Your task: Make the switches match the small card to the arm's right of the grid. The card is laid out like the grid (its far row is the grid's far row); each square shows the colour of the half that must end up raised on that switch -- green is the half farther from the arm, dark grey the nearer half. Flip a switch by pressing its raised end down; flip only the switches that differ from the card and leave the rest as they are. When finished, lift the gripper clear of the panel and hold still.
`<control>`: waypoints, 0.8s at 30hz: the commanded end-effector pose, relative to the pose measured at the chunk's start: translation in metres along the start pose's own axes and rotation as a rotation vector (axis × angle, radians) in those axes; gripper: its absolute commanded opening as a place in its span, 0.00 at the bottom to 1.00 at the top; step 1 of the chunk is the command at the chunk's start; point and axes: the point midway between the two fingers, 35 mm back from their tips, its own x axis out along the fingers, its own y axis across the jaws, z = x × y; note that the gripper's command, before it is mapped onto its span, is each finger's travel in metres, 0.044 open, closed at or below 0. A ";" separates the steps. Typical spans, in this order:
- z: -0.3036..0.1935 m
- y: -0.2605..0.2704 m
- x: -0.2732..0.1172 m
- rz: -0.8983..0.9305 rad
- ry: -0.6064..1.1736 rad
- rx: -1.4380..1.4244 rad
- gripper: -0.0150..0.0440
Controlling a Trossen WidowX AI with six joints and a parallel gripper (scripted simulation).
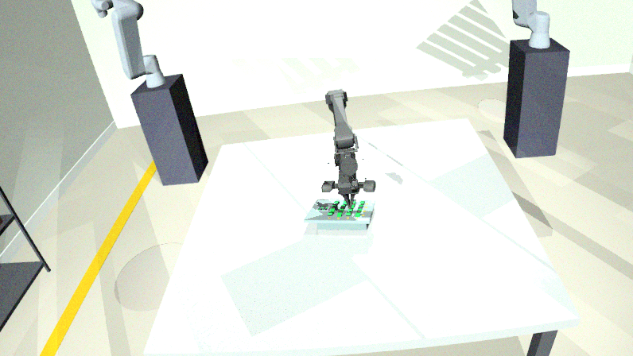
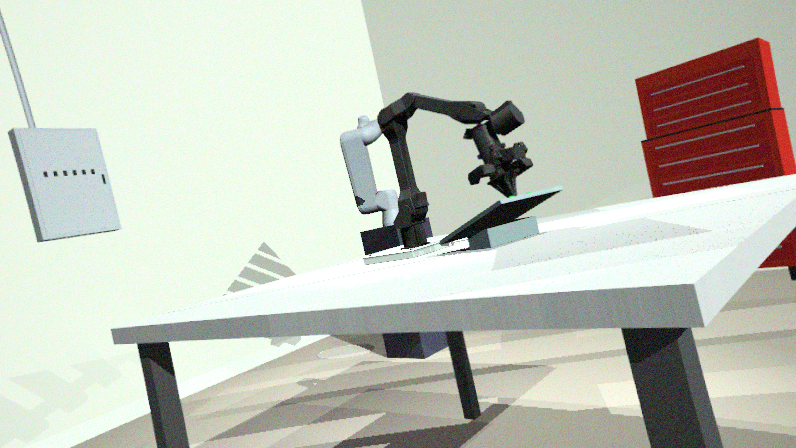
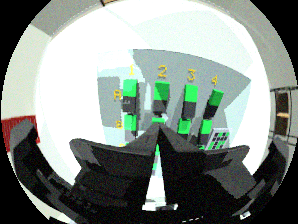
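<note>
The white rectangular table (image 1: 421, 269) (image 2: 389, 320) is the surface, and the black 6-joint arm (image 1: 343, 132) (image 2: 405, 161) reaches over it. On it, in front of the arm's base, a flat pale panel (image 1: 316, 216) (image 2: 479, 219) (image 3: 145, 62) slopes up away from the arm on a block-shaped stand.

The black 2-finger hand (image 1: 351, 206) (image 2: 512, 194) (image 3: 157, 125) points down at the panel, narrow, its tips together and nothing between them. It covers much of the nearer rows.

The green-and-dark-grey rectangular rocker switches stand in 4 numbered columns, their long axes running away from the arm. The tips lie at the column 2, row B switch (image 3: 158, 120), just on the near side of its visible green half. Its nearer half is hidden behind the fingers, and contact cannot be told. The column 2, row A switch (image 3: 161, 97) lies directly beyond.

The small white-bordered card (image 1: 324, 206) (image 3: 219, 139) sits to the arm's right of the grid; its squares are too small to read with certainty.

The next press probably turns on the tips' place along that long axis: green end or grey end, clear of the pivot. A small drift farther could catch row A instead.
</note>
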 end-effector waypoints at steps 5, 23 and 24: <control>-0.001 0.000 0.003 0.002 0.004 -0.004 0.25; 0.001 0.000 0.000 0.000 -0.002 0.000 0.25; 0.001 0.000 -0.011 0.000 -0.005 -0.001 0.25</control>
